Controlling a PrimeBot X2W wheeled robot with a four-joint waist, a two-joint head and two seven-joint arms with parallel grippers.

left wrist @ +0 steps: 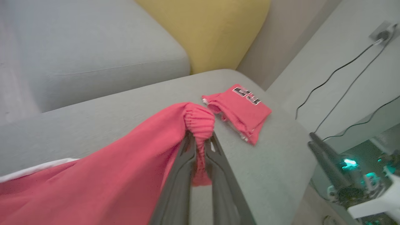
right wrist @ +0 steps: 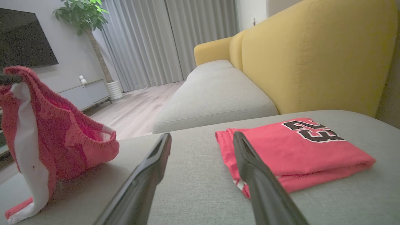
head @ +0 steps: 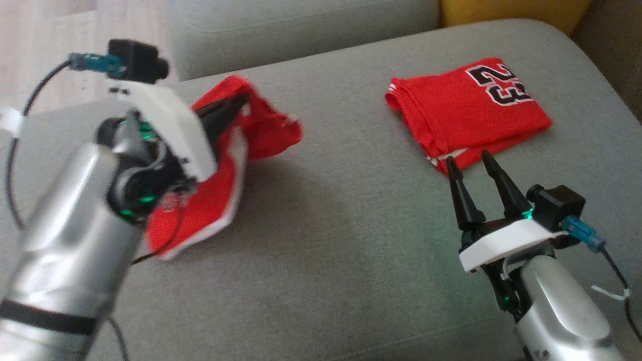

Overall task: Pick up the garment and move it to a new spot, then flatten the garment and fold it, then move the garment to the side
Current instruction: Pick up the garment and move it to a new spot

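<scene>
Left wrist view — left gripper (left wrist: 200,139) clamps garment (left wrist: 125,165).

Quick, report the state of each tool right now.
Left tool: shut on the red elastic-waisted fabric shorts.
Right tool: open, holding nothing.

Red white-trimmed shorts (head: 200,210), waistband raised, hem resting on cushion (head: 351,225)

Head cam: above, looking down on sofa cushion (head: 341,240). Left wrist cam: raised, close on red shorts (left wrist: 125,162), facing yellow backrest (left wrist: 212,31). Right wrist cam: low, skimming cushion. All share folded jersey (head: 466,110).
</scene>
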